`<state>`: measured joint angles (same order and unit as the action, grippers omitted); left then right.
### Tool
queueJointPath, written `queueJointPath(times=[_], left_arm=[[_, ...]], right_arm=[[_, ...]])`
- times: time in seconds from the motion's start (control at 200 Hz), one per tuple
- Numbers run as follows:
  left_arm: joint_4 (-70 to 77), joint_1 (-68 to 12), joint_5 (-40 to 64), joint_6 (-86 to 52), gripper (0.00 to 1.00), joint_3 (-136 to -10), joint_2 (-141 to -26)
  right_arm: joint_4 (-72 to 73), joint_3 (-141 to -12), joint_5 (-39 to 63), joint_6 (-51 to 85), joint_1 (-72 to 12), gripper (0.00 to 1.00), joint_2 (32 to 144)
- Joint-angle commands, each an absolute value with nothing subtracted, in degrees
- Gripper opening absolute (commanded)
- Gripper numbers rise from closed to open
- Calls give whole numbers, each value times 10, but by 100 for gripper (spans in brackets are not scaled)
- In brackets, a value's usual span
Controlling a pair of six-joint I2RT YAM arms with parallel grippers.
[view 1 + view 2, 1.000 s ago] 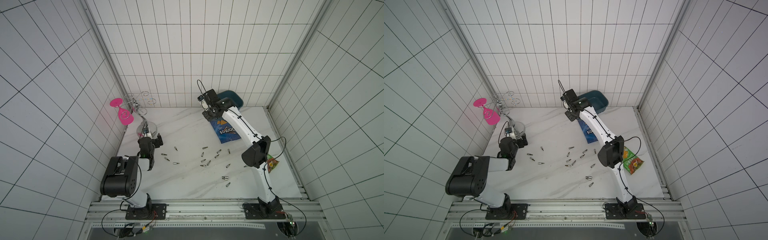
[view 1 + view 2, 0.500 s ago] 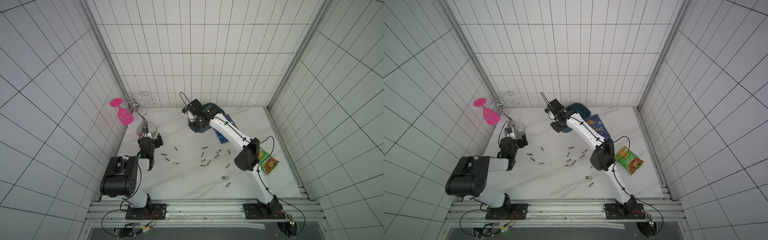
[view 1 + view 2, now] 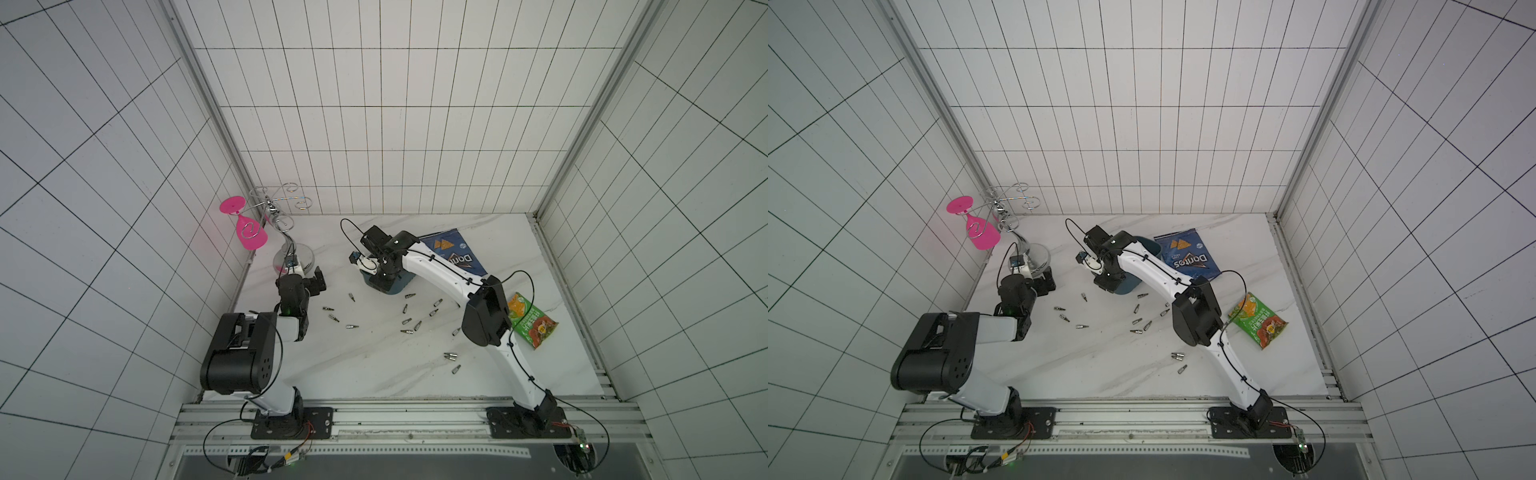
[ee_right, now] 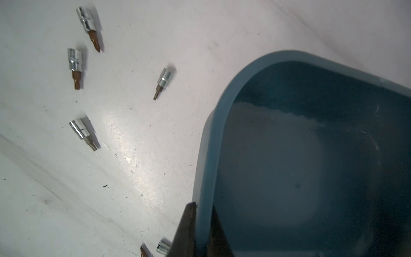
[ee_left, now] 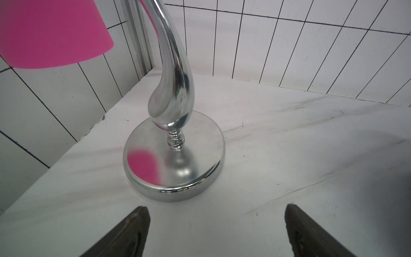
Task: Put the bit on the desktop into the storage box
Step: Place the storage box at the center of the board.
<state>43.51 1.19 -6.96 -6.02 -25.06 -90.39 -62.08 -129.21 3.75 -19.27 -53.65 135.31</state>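
- The right gripper is clamped on the short end wall of the teal storage box, with one finger inside and one outside.
- The box's floor is bare.
- In both top views the box sits just toward 12 o'clock from the middle of the marble desktop. I cannot tell whether its base touches the desktop.
- Screwdriver bits lie loose on the desktop, spread from the box's 8 o'clock round to its 4 o'clock.
- The left gripper has its fingers spread wide and holds nothing. It is near the round base of the chrome stand, at the desktop's 10 o'clock.
- A pink glass hangs from the stand.
- A Doritos bag lies at the box's 2 o'clock.
- A green snack bag lies at 3 o'clock on the desktop.
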Motion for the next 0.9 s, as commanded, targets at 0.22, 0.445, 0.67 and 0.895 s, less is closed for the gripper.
queueJointPath(times=[0.22, 0.445, 0.67, 0.895], left_arm=[[442, 13, -64, -60, 98, -258, -895], [442, 13, -64, -60, 98, -259, -895], [442, 14, -64, -60, 98, -259, -895], [441, 12, -67, -59, 98, -259, -895]], right_arm=[[-574, -1218, 39, -233, -551, 0, 1334], [-568, -1210, 41, -228, -555, 0, 1334], [-573, -1222, 29, -219, -555, 21, 1344], [-576, -1224, 28, -214, -555, 27, 1346]])
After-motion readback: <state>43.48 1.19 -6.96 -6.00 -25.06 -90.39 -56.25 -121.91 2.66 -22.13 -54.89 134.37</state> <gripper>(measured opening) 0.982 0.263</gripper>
